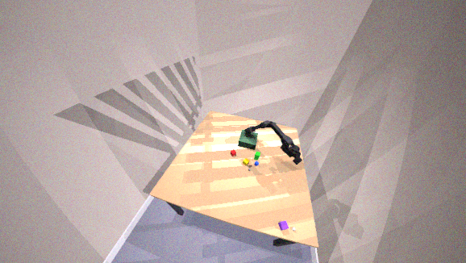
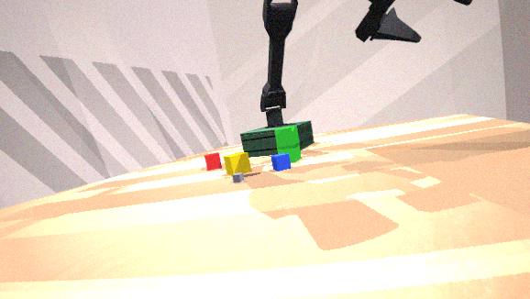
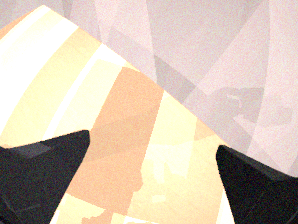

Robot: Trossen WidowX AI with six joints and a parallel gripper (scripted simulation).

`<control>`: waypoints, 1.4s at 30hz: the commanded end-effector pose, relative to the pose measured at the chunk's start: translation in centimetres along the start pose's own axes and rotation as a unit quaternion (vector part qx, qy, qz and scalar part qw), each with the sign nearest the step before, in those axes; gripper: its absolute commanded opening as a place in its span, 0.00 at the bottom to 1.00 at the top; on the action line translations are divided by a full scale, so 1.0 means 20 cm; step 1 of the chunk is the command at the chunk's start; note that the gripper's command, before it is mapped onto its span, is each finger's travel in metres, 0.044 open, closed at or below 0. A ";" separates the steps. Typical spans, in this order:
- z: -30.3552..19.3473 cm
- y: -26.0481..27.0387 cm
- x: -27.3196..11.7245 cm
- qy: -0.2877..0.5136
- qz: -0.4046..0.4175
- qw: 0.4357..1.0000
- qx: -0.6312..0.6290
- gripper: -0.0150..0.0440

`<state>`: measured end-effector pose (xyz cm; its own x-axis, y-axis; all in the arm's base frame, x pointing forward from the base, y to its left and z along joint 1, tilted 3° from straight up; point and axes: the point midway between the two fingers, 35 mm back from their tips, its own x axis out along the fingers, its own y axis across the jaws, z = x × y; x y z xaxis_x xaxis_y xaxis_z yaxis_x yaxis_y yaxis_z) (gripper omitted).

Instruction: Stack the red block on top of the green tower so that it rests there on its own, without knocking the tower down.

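The red block [image 1: 233,153] [image 2: 213,161] lies on the table, left of the other small blocks in the top and exterior views. The green tower [image 1: 257,155] [image 2: 288,144] stands upright in front of the arm's dark base, with nothing on top. My gripper [image 1: 297,160] [image 3: 154,145] is open and empty. It is raised high above the right side of the table, well away from both red block and tower. The wrist view shows only table and wall between the spread fingers; neither the red block nor the tower is in that view.
A yellow block [image 1: 246,161] [image 2: 237,163] lies between red block and tower. A blue block [image 1: 256,164] [image 2: 281,161] lies close before the tower. A small grey cube [image 2: 237,177] is near the yellow one. A purple block [image 1: 283,225] lies near the table's far corner from the base.
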<state>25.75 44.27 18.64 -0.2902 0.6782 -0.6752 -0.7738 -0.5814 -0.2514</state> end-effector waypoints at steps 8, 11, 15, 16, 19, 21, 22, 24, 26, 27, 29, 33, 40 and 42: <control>-0.62 0.06 -0.46 0.101 -0.094 0.939 0.315 1.00; -0.77 0.12 -0.59 0.120 -0.122 0.904 0.392 1.00; -0.95 0.22 -0.74 0.140 -0.159 0.845 0.491 1.00; -0.99 0.26 -0.78 0.145 -0.168 0.828 0.515 1.00; -1.11 0.36 -0.89 0.155 -0.195 0.774 0.583 1.00; -1.19 0.44 -0.96 0.161 -0.213 0.733 0.625 1.00; -1.22 0.48 -0.99 0.163 -0.222 0.712 0.646 1.00; -1.28 0.56 -1.06 0.167 -0.239 0.668 0.684 1.00; -1.34 0.65 -1.12 0.169 -0.255 0.622 0.721 1.00; -1.37 0.70 -1.15 0.170 -0.263 0.598 0.738 1.00; -1.42 0.79 -1.20 0.170 -0.279 0.548 0.770 1.00; -1.50 1.00 -1.29 0.168 -0.308 0.443 0.825 1.00; -1.59 1.37 -1.40 0.155 -0.351 0.246 0.890 1.00; -1.60 1.48 -1.41 0.150 -0.361 0.188 0.901 1.00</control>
<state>31.96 -3.30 9.24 0.1310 0.1310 -0.9827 0.2185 0.9630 0.1575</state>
